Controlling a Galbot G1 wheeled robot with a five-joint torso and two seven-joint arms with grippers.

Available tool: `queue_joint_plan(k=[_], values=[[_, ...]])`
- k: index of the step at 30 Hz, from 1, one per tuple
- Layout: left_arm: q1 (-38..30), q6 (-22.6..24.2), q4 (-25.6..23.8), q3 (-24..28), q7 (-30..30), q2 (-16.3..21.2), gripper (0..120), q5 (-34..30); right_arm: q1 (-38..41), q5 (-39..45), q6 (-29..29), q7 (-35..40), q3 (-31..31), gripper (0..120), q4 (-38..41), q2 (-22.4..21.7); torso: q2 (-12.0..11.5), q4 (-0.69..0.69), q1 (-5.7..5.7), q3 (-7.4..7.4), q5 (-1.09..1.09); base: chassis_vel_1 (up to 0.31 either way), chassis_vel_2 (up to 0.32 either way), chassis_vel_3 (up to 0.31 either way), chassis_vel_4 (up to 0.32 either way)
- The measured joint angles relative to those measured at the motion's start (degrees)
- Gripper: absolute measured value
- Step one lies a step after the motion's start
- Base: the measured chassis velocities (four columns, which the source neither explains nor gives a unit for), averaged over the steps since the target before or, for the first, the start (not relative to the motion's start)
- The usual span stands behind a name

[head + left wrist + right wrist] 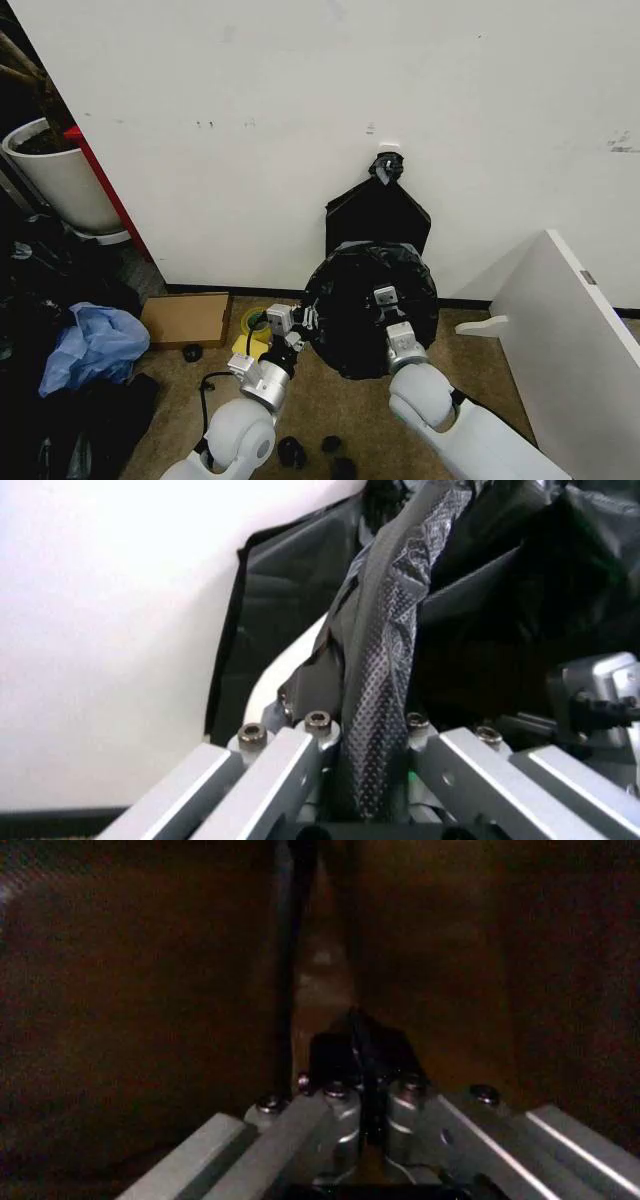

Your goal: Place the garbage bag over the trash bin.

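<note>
The glossy black garbage bag [350,330] is draped over a round shape on the floor against the wall, hiding nearly all of the trash bin in the head view. In the left wrist view a curved white strip of the trash bin [288,664] shows beside the film. My left gripper [302,322] is at the bag's left edge, shut on a twisted band of the garbage bag [385,652]. My right gripper [384,297] is inside the bag's open mouth. In the right wrist view its fingers [335,1121] are pressed together on a fold of black film [358,1046] in a dark space.
A flat black bag [378,215] hangs pinned to the white wall just behind. A white board [570,340] leans at the right. Cardboard [185,318], a yellow tape roll [250,325], a blue bag [95,345] and a white plant pot [60,175] lie to the left. Small black lumps [290,452] sit near my base.
</note>
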Motion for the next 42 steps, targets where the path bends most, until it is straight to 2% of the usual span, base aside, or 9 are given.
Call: queue_joint_plan(k=[2, 6, 9, 18, 24, 29, 32, 37, 42], values=[[0.3, 0.1, -0.4, 0.1, 0.0, 0.1, 1, 0.1, 1.0, -1.5, -3.5, 1.5, -0.3, 0, -1.4, 0.1, 0.0, 0.0, 0.0, 0.0, 0.0, 0.0, 0.0, 0.0, 0.0], [0.7, -0.7, -0.4, 0.4, 0.5, 0.3, 1, 2.0, 2.7, 3.1, -10.7, 5.1, -1.3, 0, -1.7, -0.1, 0.0, 0.0, 0.0, 0.0, 0.01, 0.0, 0.0, 0.0, 0.0], [0.6, -2.3, 0.4, 0.4, 0.9, 0.1, 1, 3.7, 3.1, 6.0, -12.3, 5.9, -1.4, 0, -1.1, -0.5, 0.0, 0.0, 0.0, 0.0, 0.0, 0.0, 0.0, 0.0, 0.0], [-2.1, -7.5, 5.6, 0.8, 1.5, -0.8, 1, 8.5, 0.9, 11.3, -11.7, 6.1, -1.9, 0, 3.8, -2.5, 0.0, -0.01, 0.0, 0.0, 0.01, 0.0, 0.0, 0.0, 0.0], [-5.9, -10.5, 13.1, 3.6, 2.0, -2.4, 1, 10.5, 0.5, 25.8, -17.0, 12.8, -2.6, 0, 10.6, -2.1, 0.0, -0.01, 0.0, 0.0, 0.0, 0.0, 0.0, 0.0, 0.0], [-6.8, -10.8, 15.1, 5.0, 1.9, -3.5, 1, 11.9, 2.3, 25.7, -16.8, 15.0, -1.7, 0, 6.9, 0.1, 0.0, -0.01, 0.0, 0.0, 0.0, 0.0, 0.0, 0.0, 0.0], [-6.5, -10.1, 15.6, 6.1, 0.7, -4.1, 1, 12.8, 2.9, 23.2, -15.2, 16.8, -0.7, 0, 3.4, 3.1, 0.0, 0.0, 0.0, 0.0, 0.01, 0.0, 0.0, 0.0, 0.0], [-5.8, -8.0, 15.3, 6.9, -0.2, -4.7, 1, 11.9, 2.7, 17.7, -12.0, 16.1, 0.1, 0, 0.1, 6.0, 0.0, -0.01, 0.0, 0.0, 0.0, 0.0, 0.0, 0.0, 0.0], [-5.3, -6.3, 13.3, 7.3, -1.1, -4.7, 1, 10.2, 3.6, 15.5, -11.9, 15.9, 0.1, 0, -3.6, 7.7, 0.0, 0.0, 0.0, 0.0, 0.0, 0.0, 0.0, 0.0, 0.0]])
